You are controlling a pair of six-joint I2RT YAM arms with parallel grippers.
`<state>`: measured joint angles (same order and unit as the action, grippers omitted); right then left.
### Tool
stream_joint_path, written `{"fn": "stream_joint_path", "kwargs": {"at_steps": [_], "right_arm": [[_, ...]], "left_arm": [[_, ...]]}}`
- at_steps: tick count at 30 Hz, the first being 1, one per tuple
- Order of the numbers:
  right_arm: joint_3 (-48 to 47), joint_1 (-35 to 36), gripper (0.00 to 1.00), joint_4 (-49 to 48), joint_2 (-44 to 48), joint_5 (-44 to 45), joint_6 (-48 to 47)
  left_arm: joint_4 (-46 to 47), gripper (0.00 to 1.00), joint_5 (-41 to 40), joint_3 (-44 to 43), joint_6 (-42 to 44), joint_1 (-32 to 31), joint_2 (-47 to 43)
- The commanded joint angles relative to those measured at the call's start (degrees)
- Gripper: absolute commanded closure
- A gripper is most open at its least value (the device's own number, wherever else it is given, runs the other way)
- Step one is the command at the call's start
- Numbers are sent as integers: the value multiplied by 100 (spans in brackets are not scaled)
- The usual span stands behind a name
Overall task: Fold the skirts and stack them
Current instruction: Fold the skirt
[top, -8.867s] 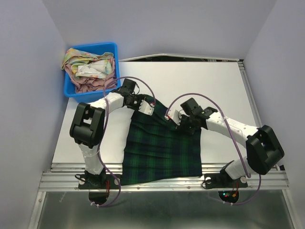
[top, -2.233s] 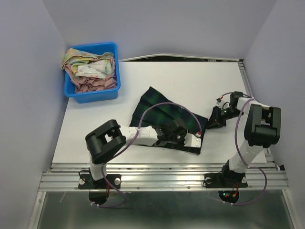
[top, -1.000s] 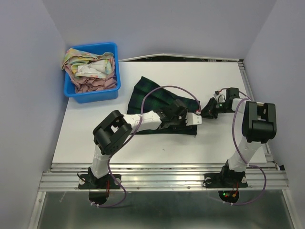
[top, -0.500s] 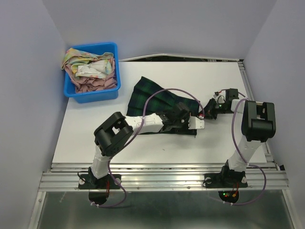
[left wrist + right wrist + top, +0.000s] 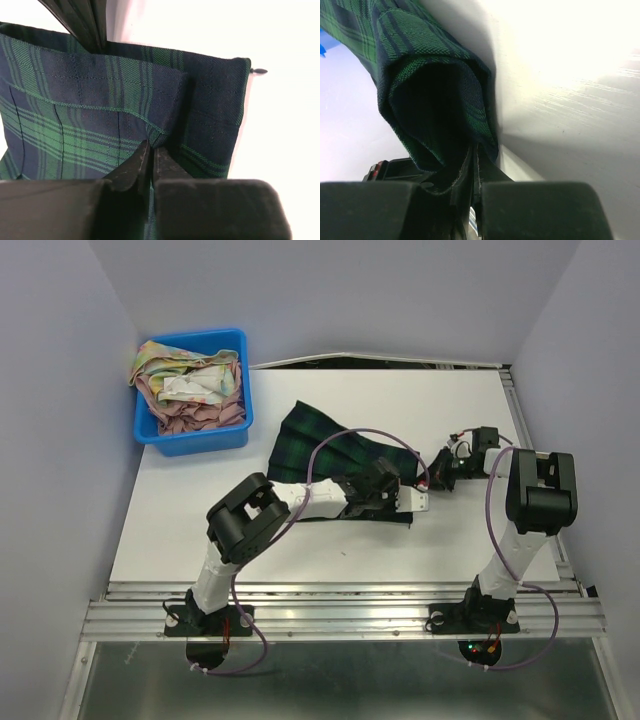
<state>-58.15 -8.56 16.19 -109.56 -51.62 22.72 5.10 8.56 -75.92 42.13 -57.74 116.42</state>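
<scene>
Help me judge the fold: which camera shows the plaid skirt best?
The top external view. It shows nearly the whole plaid skirt lying as a folded band on the table. The left wrist view shows only one folded corner close up, and the right wrist view only a doubled-over edge.

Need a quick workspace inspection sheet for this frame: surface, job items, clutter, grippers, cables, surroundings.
Surface: white table.
Job's things: plaid skirt folded into a band mid-table; floral skirt crumpled in the blue bin, far left corner.
Clutter: nothing seen.
Grippers: left gripper and right gripper, jaws shut, both pinching the plaid skirt at the end nearest the right arm.
Cables: purple cables loop above both arms, one arching over the plaid skirt.
Surroundings: pale walls; aluminium rail at near edge.
</scene>
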Motion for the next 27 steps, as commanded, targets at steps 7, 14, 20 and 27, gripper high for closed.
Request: {"fn": "stream_joint_path", "kwargs": {"at_steps": [7,14,20,27], "right_arm": [[-38,38,94,-344,-74,81,136],[102,205,97,-371,-197,432,189],[225,205,99,-326,-329,767,250],[357,205,99,-414,-409,987,365]], "left_arm": [[-194,100,410,-134,-336,-27,-770],[-492,100,489,-151,-618,-123,-1016],[-984,100,498,-239,-767,-335,-1113],[-1161,100,524,-186,-1084,-554,-1016]]}}
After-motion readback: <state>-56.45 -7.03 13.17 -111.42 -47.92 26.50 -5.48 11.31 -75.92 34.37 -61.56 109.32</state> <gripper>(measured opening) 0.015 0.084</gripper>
